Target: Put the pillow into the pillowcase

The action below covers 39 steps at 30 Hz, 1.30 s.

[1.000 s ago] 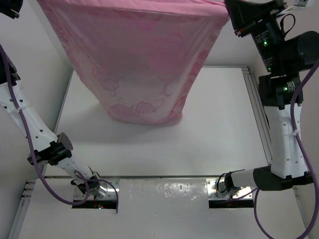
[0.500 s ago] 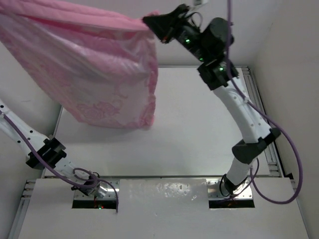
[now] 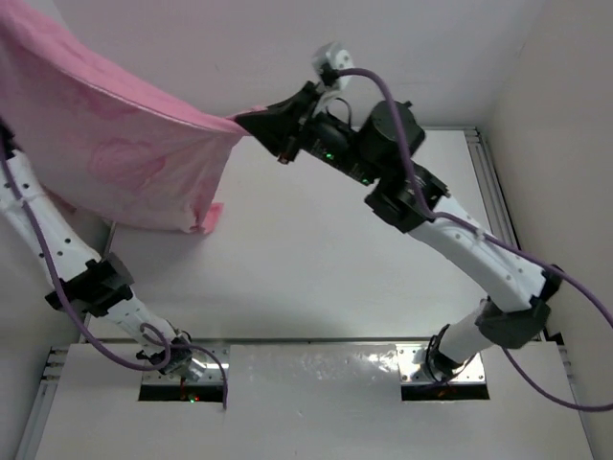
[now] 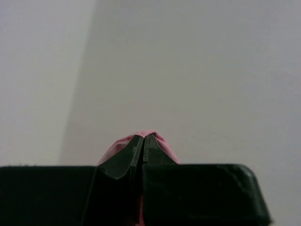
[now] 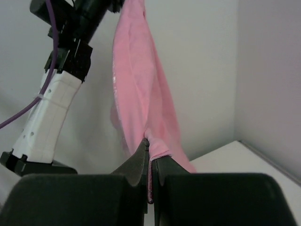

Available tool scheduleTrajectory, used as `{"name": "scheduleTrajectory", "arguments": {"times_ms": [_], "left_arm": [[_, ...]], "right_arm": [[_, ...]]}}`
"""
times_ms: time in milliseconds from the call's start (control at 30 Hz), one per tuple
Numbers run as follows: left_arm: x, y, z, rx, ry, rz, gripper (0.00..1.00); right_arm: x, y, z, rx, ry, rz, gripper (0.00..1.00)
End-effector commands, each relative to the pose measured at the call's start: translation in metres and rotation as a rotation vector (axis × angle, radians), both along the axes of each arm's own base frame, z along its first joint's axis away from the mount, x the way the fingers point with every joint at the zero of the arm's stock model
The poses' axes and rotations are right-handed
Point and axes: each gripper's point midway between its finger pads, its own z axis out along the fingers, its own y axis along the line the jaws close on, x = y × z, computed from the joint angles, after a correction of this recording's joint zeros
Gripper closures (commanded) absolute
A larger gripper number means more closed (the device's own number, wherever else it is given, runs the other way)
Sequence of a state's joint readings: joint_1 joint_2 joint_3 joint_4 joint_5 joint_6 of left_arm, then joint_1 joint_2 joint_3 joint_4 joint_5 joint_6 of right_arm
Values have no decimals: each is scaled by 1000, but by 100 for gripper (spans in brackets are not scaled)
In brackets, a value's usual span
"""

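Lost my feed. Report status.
Left gripper and right gripper shut on the pillowcase. It hangs above the table, far left. Pillow not visible. No obstacle seen.

The shiny pink rose-patterned pillowcase point(image 3: 115, 153) hangs aloft at the left, its top edge stretched taut.

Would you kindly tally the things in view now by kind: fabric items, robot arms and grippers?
Pillowcase: 1
Arms: 2, the left arm and the right arm
Grippers: 2, the left gripper and the right gripper, each shut on pink fabric
Total: 5
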<state>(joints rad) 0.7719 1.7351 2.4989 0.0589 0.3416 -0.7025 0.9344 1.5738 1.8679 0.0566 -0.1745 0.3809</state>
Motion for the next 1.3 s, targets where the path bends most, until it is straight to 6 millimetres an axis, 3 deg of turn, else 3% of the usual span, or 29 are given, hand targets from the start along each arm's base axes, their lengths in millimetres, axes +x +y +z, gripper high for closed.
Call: {"name": "scheduleTrajectory", "arguments": {"times_ms": [0,33,67,100,133,167,200,267,367,567,767,967,1167,1267], "left_arm": [[50,-48,-14,115,49,-25,100],[81,-77,-30,113,93,-94,100],[101,-82,-52,125,178,-72,100],[111,-86,-58,107,197,-47,100],[122,-103,-63,113,210,-68,100],[125,-105,-64,125,219,-53,100],[125,-104,-61,117,207,-36,100],[107,-105,-40,128,151,-17,100],[65,-122,-5,178,64,-31,100],[-2,-147,33,231,-42,-96,100],[-92,-182,66,320,-150,-126,100],[-162,-214,78,385,-213,-115,100],[-176,-221,69,388,-171,-101,100],[-171,-221,60,385,-128,-114,100]], "right_arm": [[9,-72,43,115,-87,-227,100],[18,-82,37,108,-68,-280,100],[30,-114,42,135,-54,-395,100],[41,-125,29,113,-31,-456,100],[46,-138,26,101,-44,-515,100],[49,-168,36,125,-58,-612,100],[52,-180,38,120,-73,-661,100],[56,-215,57,115,-123,-796,100],[48,-242,85,128,-195,-876,100],[24,-272,136,162,-296,-942,100],[-15,-293,174,230,-349,-918,100],[-53,-320,184,289,-344,-884,100],[-90,-359,198,372,-364,-888,100],[-93,-366,195,367,-363,-905,100]]}}
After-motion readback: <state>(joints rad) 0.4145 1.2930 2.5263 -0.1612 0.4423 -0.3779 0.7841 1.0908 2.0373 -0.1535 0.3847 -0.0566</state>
